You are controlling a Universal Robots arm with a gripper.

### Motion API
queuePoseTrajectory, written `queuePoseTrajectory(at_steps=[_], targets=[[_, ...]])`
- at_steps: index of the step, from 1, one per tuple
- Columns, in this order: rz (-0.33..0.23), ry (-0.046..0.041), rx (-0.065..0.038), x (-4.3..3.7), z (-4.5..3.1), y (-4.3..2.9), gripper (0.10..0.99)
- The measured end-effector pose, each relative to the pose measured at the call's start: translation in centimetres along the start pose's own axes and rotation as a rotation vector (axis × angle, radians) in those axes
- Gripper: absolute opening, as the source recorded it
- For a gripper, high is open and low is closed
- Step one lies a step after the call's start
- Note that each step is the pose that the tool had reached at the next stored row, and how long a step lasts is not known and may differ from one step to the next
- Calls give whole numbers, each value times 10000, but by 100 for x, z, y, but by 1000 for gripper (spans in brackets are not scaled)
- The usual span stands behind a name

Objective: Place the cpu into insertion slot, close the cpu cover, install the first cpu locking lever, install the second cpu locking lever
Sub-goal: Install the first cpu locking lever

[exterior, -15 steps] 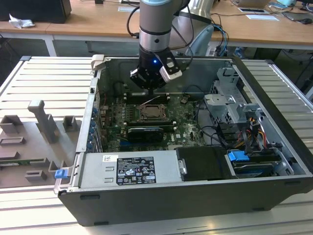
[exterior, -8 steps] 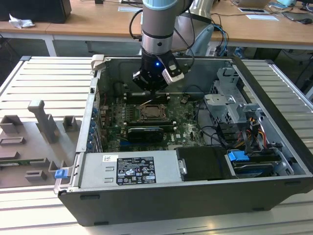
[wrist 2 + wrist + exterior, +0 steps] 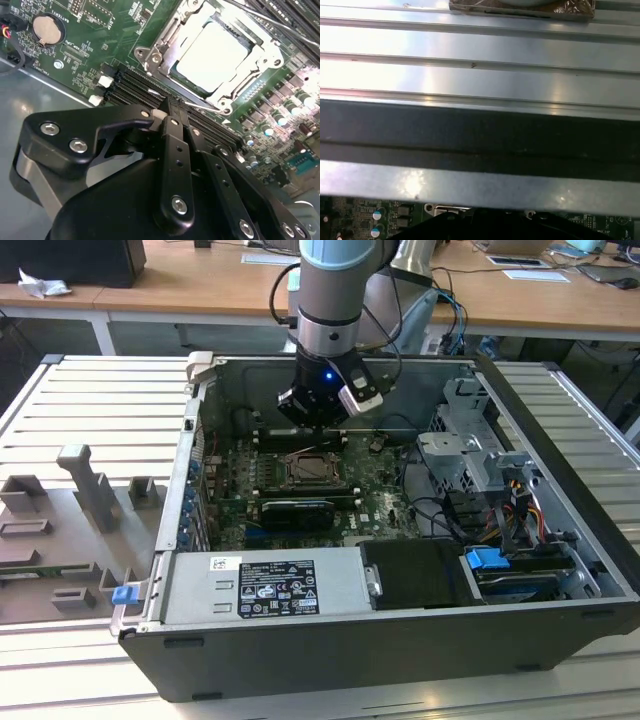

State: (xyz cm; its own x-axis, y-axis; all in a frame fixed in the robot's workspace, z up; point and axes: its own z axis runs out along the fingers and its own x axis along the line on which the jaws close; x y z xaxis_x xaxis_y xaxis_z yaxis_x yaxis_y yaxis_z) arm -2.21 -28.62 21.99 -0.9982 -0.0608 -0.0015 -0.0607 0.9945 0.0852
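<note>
One arm: a grey Universal Robots arm reaches down into an open computer case (image 3: 560,540) lying on its side on a ribbed metal counter (image 3: 90,400).
Tool: the tool (image 3: 318,420) hangs inside the case, just above the far edge of the insertion slot (image 3: 318,472) in the exterior view; in the second wrist view its black fingers (image 3: 176,150) lie pressed together with nothing between them, the tips over the black memory slots (image 3: 135,87) beside the socket.
Cpu: the cpu (image 3: 212,57) lies flat in the insertion slot, its pale metal face showing through the window.
Cpu cover: the cpu cover (image 3: 150,52) is down flat over the chip, its silver frame around the pale face.
Board: green circuit board (image 3: 85,35) surrounds the socket, with a round coin cell (image 3: 46,29) off to one side.
Levers: whether the locking levers are latched cannot be told.
Fixtures: grey moulded holders (image 3: 85,490) stand on the counter at the exterior view's left, right beside the case.
</note>
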Motion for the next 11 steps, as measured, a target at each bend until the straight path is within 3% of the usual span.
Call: queuePoseTrajectory(at_steps=[11], targets=[[-1,-1,0,-57,107,-13,106]])
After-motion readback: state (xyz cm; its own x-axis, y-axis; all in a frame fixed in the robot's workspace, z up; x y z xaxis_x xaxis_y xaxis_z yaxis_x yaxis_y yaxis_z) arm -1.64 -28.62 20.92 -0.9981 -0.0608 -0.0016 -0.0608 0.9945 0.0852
